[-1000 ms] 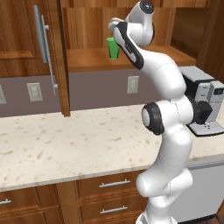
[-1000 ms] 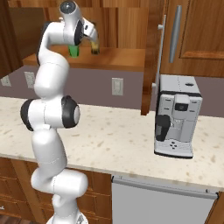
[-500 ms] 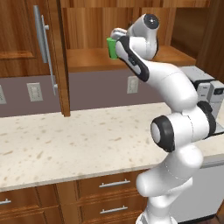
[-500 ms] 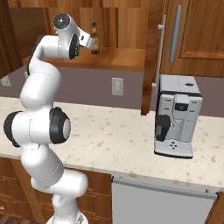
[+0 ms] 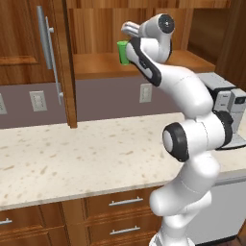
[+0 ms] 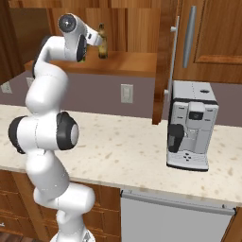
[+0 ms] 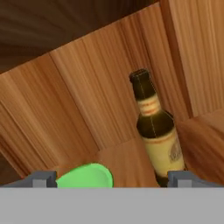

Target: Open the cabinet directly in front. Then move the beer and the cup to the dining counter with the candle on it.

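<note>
Jaws wide open before the beer and cup; the glass bottle, likely slippery and breakable, is best gripped mid-body.

This is a home kitchen, rendered rather than filmed. A long beige speckled stone countertop runs over brown wooden drawers with short metal handles. Above it hangs a reddish-brown wooden wall cabinet with a long brushed-metal bar handle, its door open. A silver and black coffee machine stands on the countertop, pale wall outlets dot the grey backsplash, and a white appliance front sits under the countertop.
</note>
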